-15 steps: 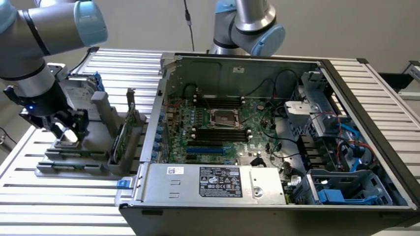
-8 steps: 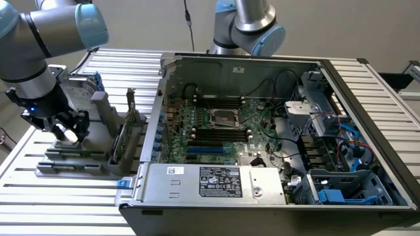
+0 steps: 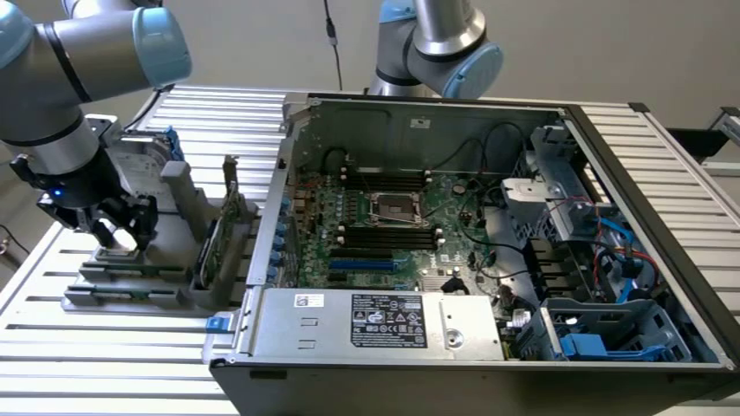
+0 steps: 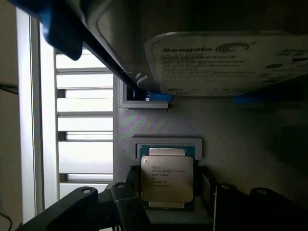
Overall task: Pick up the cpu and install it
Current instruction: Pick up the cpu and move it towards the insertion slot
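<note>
The cpu (image 4: 167,178), a small flat square chip with a silvery printed top, lies in a shallow recess of the grey parts holder (image 4: 231,139). My gripper (image 4: 168,204) is open directly over it, with one dark finger (image 4: 129,204) on each side of the chip, close to its edges. In the exterior view the gripper (image 3: 120,241) is lowered onto the grey holder (image 3: 127,282) at that view's left, beside the open computer case. The motherboard's empty cpu socket (image 3: 393,208) sits in the middle of the case.
A silver hard drive (image 4: 226,62) with blue rails stands in the holder just behind the cpu (image 3: 145,169). An upright card (image 3: 220,238) stands between the holder and the case wall (image 3: 283,199). A second arm (image 3: 445,52) stands behind the case. The slatted table (image 3: 104,347) surrounds everything.
</note>
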`<action>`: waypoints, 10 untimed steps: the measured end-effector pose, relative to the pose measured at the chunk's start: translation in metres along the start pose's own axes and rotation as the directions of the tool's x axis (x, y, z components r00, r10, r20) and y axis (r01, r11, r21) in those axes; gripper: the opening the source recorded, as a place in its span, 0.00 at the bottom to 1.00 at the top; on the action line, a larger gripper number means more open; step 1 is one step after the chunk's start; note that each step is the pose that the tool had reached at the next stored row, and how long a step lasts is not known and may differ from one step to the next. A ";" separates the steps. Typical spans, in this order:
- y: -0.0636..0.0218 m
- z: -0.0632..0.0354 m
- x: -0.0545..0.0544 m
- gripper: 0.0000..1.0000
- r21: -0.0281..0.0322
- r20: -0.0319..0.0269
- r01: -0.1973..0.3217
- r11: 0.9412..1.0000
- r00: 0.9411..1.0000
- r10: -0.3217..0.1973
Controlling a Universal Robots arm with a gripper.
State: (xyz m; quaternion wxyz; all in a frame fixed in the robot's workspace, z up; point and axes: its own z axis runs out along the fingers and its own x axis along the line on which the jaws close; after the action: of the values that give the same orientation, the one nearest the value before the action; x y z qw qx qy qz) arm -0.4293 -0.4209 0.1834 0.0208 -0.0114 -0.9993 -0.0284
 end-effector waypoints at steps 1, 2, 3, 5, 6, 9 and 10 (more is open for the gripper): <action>0.0000 0.0001 0.000 0.60 0.000 0.000 -0.001 1.000 1.000 0.001; 0.0000 0.0002 0.000 0.60 -0.001 0.000 -0.003 1.000 1.000 0.003; 0.0000 0.0002 0.000 0.60 -0.001 0.000 -0.004 1.000 1.000 0.004; 0.0001 0.0002 0.000 0.60 -0.001 0.000 -0.007 1.000 1.000 0.007; 0.0001 0.0002 0.000 0.60 -0.002 0.000 -0.008 1.000 1.000 0.008; 0.0002 0.0002 0.000 0.60 -0.003 0.001 -0.011 1.000 1.000 0.011; 0.0002 0.0002 0.000 0.60 -0.003 0.001 -0.012 1.000 1.000 0.012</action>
State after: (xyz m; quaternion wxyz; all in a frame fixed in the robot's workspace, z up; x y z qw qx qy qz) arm -0.4295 -0.4208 0.1832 0.0206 -0.0173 -0.9992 -0.0298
